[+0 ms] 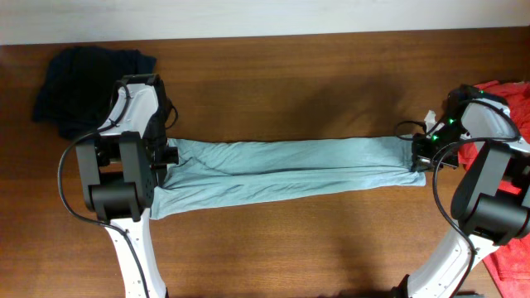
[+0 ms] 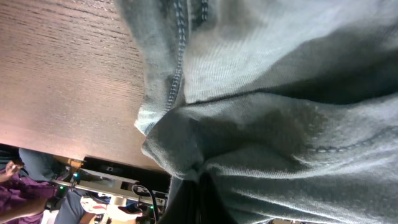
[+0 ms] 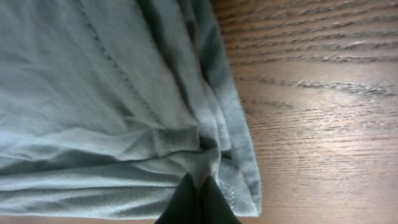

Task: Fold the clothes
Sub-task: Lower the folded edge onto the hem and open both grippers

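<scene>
A pale grey-teal T-shirt [image 1: 281,170] lies on the table as a long narrow band, pulled out between both arms. My left gripper [image 1: 168,156] is shut on its left end; in the left wrist view the dark fingers [image 2: 202,196] show in front of the cloth, with their tips pinching it. My right gripper [image 1: 420,159] pinches the right end. In the right wrist view a small tuck of the cloth [image 3: 93,93] sits between the closed fingertips of the gripper [image 3: 198,185], near the hemmed edge.
A dark navy garment [image 1: 83,79] is heaped at the back left corner. A red shirt [image 1: 507,87] lies at the right edge, partly behind the right arm. Bare brown wooden table [image 1: 290,83] shows above and below the band.
</scene>
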### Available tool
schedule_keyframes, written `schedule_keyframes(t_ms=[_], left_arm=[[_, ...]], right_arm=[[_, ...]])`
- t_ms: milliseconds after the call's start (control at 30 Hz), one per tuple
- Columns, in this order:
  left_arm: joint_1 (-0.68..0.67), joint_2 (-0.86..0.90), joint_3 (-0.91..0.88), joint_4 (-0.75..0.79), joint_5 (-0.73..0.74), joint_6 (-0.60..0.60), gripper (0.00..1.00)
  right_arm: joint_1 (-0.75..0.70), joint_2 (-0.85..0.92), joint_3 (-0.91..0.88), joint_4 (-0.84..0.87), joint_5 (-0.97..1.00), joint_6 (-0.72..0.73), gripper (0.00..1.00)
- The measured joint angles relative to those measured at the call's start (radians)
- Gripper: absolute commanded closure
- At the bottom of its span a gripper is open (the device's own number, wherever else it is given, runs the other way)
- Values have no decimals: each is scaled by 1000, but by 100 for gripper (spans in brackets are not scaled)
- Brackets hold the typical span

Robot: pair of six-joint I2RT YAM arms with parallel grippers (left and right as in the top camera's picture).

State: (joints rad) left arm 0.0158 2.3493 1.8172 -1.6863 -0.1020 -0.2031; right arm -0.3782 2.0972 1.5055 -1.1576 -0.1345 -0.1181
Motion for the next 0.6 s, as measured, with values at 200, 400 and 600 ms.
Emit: schedule_keyframes(t_ms=[200,400,600], left_arm=[[0,0,1,-1,-1,0,38],[0,0,105,-2,1,0,18],[0,-18,350,0,40,0,9]], right_arm=[[-1,0,2,0,29,-1,40],[-1,0,121,-90,36,6,6],[0,0,395,-232,33,5,3]])
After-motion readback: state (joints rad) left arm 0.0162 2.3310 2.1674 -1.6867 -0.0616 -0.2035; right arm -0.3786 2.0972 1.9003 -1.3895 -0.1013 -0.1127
